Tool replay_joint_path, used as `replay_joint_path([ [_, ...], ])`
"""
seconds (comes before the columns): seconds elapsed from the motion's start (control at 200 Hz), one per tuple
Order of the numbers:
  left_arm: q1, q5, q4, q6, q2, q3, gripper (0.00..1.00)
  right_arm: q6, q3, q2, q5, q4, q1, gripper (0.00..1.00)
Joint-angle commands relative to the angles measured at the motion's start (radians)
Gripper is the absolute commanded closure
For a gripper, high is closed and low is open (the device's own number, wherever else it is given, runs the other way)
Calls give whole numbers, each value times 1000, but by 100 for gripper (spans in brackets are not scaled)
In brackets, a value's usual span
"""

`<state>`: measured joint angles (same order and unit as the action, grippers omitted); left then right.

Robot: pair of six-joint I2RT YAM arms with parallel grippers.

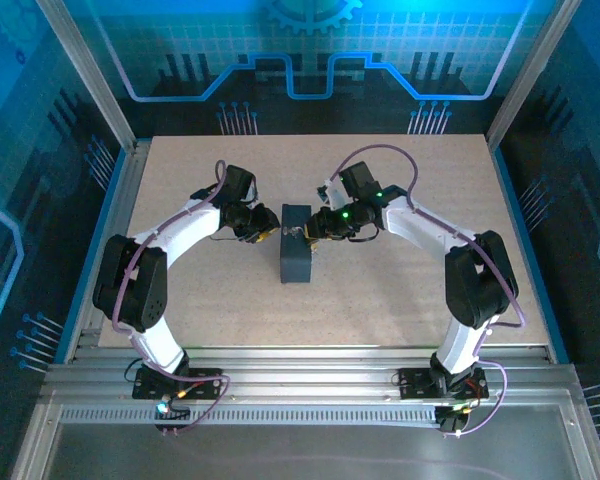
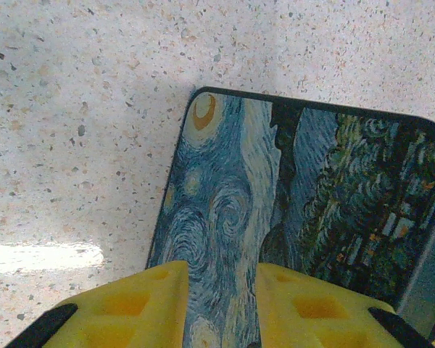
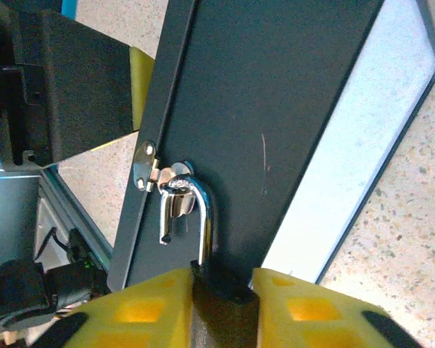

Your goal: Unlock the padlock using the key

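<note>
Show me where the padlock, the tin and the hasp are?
padlock [image 3: 203, 217]: right wrist view, on its silvery shackle.
tin [image 2: 225, 210]: left wrist view, on the swirl-painted face.
hasp [image 3: 143, 165]: right wrist view, on the small metal plate at the tin's edge.

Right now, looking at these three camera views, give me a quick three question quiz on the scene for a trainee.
1. True or false: the padlock hangs from a hasp on the side of the tin.
2. What sits between the right gripper fingers? A) a key B) the padlock's dark body C) nothing
3. The left gripper reaches over the tin's painted ____.

Key: 1 true; 2 B; 3 lid.
</note>
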<state>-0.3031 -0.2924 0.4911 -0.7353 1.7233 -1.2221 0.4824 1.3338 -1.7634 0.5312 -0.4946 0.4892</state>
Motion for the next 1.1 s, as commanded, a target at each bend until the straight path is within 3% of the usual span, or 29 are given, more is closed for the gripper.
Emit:
replay_joint_path([
  [0.0,-7,-10,4,-21,-17,3,69,-2,-21,28,42,5,-5,80],
  [0.34,-22,-7,7,-31,-19,21,70,30,-28,51,54,50,-5,100],
  [0.64,-64,-3,-11,-73,-35,43,71,114,-35,107,-74,101,5,100],
  [1.095,-73,1,-26,-96,-41,59,72,177,-9,33,-197,140,32,100],
])
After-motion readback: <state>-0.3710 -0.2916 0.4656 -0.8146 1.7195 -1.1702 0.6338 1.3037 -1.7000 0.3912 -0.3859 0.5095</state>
